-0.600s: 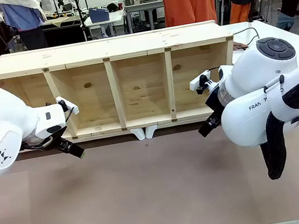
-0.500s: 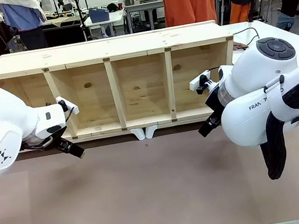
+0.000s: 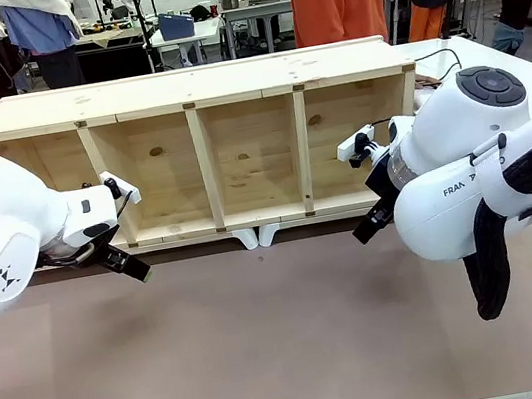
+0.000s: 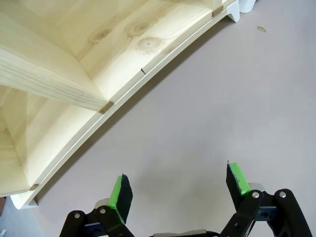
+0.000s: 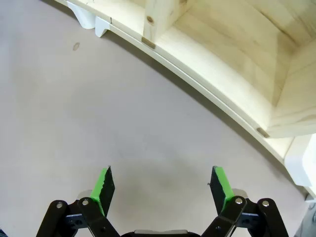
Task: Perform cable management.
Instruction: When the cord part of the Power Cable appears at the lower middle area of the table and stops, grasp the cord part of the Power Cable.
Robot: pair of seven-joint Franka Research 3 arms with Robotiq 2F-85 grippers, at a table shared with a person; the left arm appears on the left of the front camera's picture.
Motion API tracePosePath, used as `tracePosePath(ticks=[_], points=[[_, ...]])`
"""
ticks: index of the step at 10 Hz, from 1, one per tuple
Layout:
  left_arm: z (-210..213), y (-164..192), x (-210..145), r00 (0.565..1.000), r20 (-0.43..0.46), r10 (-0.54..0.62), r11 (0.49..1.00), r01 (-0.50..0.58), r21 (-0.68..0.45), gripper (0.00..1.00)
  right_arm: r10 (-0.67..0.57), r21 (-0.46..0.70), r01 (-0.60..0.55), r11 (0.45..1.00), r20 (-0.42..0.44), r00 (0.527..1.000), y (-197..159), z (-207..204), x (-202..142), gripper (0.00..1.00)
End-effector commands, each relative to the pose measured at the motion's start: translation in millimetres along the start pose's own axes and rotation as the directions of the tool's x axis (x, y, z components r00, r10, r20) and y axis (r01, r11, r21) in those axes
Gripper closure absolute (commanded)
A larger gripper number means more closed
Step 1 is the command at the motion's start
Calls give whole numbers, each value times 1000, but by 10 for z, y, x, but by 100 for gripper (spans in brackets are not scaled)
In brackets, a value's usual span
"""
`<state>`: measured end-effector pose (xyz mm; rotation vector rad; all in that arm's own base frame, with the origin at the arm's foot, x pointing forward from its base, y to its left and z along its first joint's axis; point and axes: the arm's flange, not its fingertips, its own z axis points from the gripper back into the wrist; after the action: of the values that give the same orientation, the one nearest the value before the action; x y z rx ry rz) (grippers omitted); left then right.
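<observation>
Right tool [image 5: 161,183] wide; "FRAN" on arm [image 3: 459,191].

Left gripper [image 4: 180,183] and right gripper [image 5: 162,183] both hover low, jaws spread wide, empty.

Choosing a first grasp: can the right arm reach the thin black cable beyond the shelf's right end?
Probably not directly: the open right gripper sits low in front of the wooden shelf, whose right end stands between it and the cable. It would likely need to go around.

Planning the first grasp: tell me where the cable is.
Front view: the cable lies on the white table at far right, just behind the wooden shelf's right end.
</observation>
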<state>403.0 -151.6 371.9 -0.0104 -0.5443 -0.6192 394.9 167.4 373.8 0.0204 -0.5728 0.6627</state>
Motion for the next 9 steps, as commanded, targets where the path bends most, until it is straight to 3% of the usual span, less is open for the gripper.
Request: tracePosePath(ticks=[1, 6, 9], points=[[0, 12, -4, 1000, 0, 3, 1000, -3, 0, 0, -1, 0, 1, 1000, 0, 1000, -1, 0, 0, 0], [0, -3, 1, 1000, 0, -1, 1000, 1, 0, 0, 3, -7, -3, 1000, -7, 1000, 24, 11, 3, 0], [168, -97, -64, 1000, -28, -3, 1000, 2, -31, 0, 4, -51, -5, 999, -29, 1000, 71, 253, -55, 0]])
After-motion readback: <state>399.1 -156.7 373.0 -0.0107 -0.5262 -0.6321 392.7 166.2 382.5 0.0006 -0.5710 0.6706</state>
